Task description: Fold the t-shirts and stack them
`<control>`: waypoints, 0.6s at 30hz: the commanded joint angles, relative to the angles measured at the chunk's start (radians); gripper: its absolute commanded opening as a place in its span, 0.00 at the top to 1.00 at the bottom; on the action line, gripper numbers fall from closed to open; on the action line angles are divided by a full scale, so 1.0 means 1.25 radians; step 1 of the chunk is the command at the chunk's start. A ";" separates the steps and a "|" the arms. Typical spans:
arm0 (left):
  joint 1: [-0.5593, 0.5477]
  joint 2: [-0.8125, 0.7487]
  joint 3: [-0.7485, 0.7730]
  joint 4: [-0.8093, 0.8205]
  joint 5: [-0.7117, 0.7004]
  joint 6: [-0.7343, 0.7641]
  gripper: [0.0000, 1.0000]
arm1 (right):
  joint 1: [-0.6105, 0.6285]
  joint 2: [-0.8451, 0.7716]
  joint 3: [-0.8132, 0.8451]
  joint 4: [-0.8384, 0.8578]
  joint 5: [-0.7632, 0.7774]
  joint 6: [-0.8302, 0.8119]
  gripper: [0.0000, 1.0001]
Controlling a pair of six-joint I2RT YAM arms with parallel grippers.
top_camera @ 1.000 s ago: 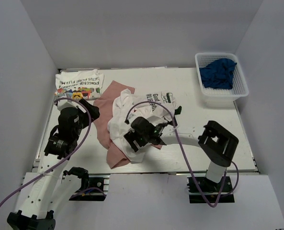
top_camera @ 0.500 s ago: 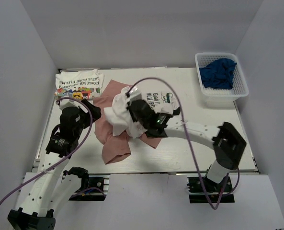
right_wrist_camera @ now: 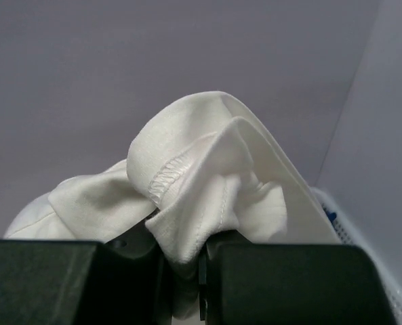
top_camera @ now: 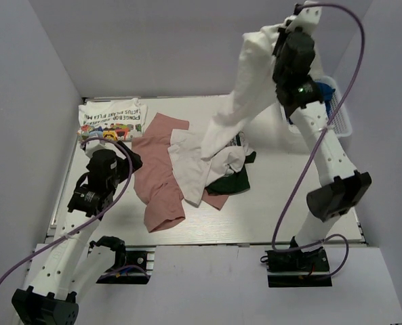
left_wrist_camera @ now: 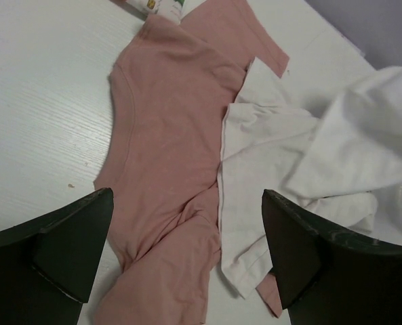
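My right gripper (top_camera: 280, 34) is raised high at the back right, shut on a bunched edge of a white t-shirt (top_camera: 238, 101). The shirt hangs from it in a long drape, and its lower end lies on the table. In the right wrist view the white fabric (right_wrist_camera: 207, 162) is pinched between the jaws of the right gripper (right_wrist_camera: 201, 250). A dusty-pink t-shirt (top_camera: 158, 169) lies spread on the table, partly under the white one. A dark green t-shirt (top_camera: 233, 181) shows beneath the pile. My left gripper (left_wrist_camera: 186, 203) hovers open over the pink t-shirt (left_wrist_camera: 167, 101), holding nothing.
A folded white t-shirt with colourful print and dark lettering (top_camera: 111, 118) lies at the back left corner. A white lattice basket (top_camera: 343, 122) with blue cloth (top_camera: 323, 91) stands at the back right, partly behind my right arm. White enclosure walls surround the table.
My right gripper shut on the white t-shirt in the central pile and rose high to the back right, stretching it upward. The pink t-shirt is more exposed. The left arm barely moved.
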 commanded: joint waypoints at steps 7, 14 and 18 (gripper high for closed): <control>0.003 0.048 0.033 -0.036 -0.059 -0.004 0.00 | -0.255 0.164 0.362 0.029 -0.138 -0.003 1.00; 0.003 0.074 0.033 -0.044 -0.059 -0.004 0.00 | -0.342 0.174 0.373 0.271 -0.145 -0.057 1.00; 0.003 0.082 0.033 -0.044 -0.059 -0.004 0.00 | -0.387 0.187 0.363 0.352 -0.152 -0.078 1.00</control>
